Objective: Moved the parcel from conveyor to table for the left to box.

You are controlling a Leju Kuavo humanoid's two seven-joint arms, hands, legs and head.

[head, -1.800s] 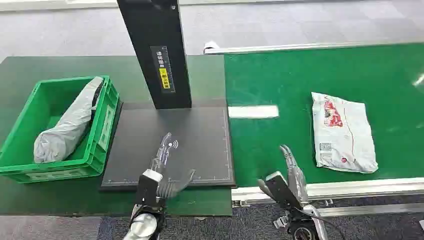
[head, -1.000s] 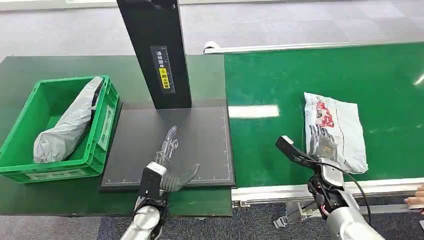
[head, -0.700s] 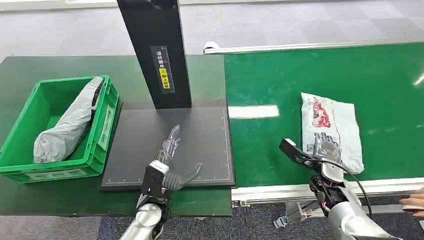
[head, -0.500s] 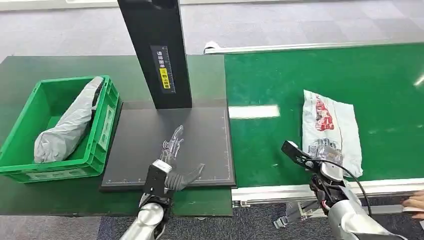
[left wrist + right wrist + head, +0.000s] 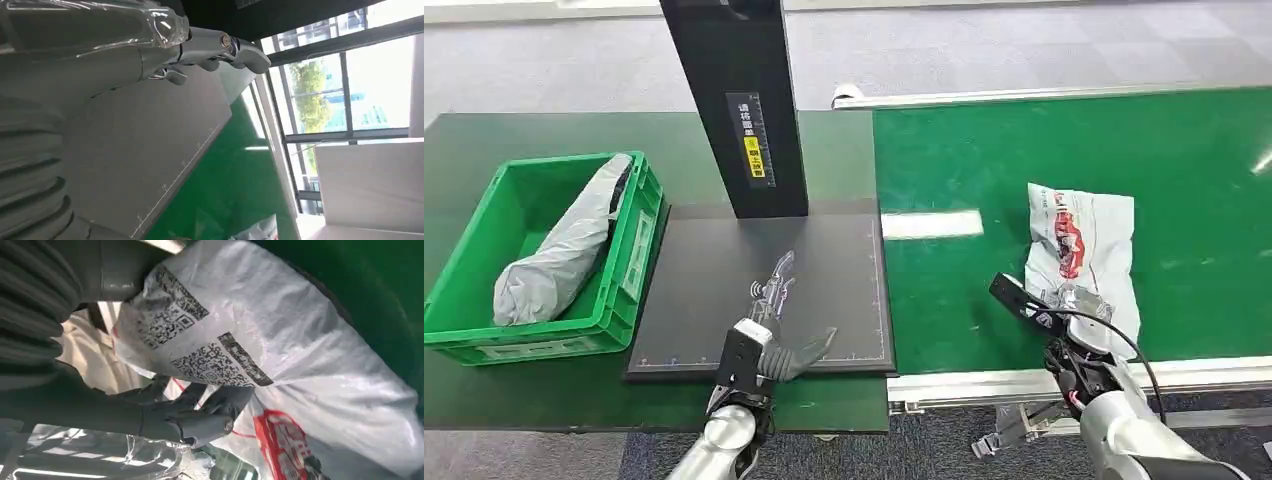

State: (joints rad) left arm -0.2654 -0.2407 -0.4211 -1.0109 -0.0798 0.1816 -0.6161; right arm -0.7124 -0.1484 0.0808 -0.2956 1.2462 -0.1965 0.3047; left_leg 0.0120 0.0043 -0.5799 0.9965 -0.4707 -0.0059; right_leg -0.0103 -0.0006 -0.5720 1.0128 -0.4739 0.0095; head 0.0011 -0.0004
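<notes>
The white parcel point(image 5: 1084, 255) lay crumpled on the green conveyor point(image 5: 984, 160), its near end bunched up in the right hand point(image 5: 1079, 310), whose dark fingers point(image 5: 200, 412) were curled into the plastic beside the printed codes. The left hand point(image 5: 774, 330) hovered over the black mat point(image 5: 714, 270) on the dark surface point(image 5: 534, 130), its fingers point(image 5: 215, 47) spread and holding nothing. At the far left of the surface stood a green crate point(image 5: 484, 235) with a grey bag point(image 5: 559, 250) in it, and a black post point(image 5: 734, 100) rose behind the mat.

parcel point(image 5: 1081, 240) near end hidden under right hand point(image 5: 1074, 308); print on it too small.
</notes>
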